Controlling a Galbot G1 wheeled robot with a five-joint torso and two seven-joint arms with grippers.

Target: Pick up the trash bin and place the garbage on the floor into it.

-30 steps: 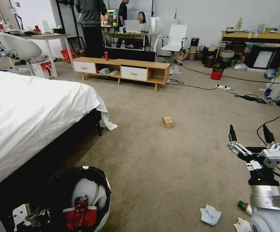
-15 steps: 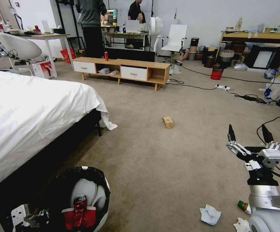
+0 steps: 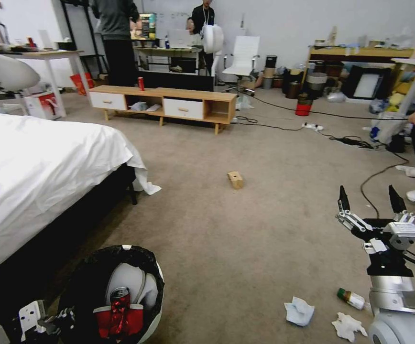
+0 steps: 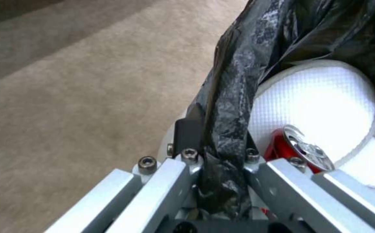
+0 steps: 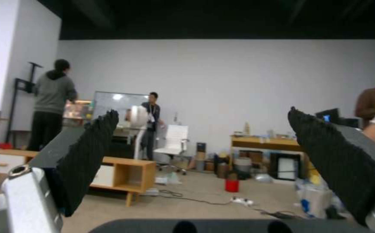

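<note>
since a second ago the whole head view has shifted, so the robot has turned. left gripper (image 4: 215, 155) pinches the trash bin (image 3: 147, 315) rim; light, crinkly bag slips. right gripper (image 3: 371, 199) wide open, empty. tissue wads (image 3: 299, 311) and bottle (image 3: 352, 298) lie on the floor (image 3: 245, 239).

The head view looks forward and down across the floor (image 3: 245, 239) toward the low wooden shelf (image 3: 169, 102). The left wrist view sits very close over the trash bin (image 4: 321, 97) rim, facing into it. The right wrist view faces level toward that shelf (image 5: 122, 171), sharing the far wall area with the head view.
</note>
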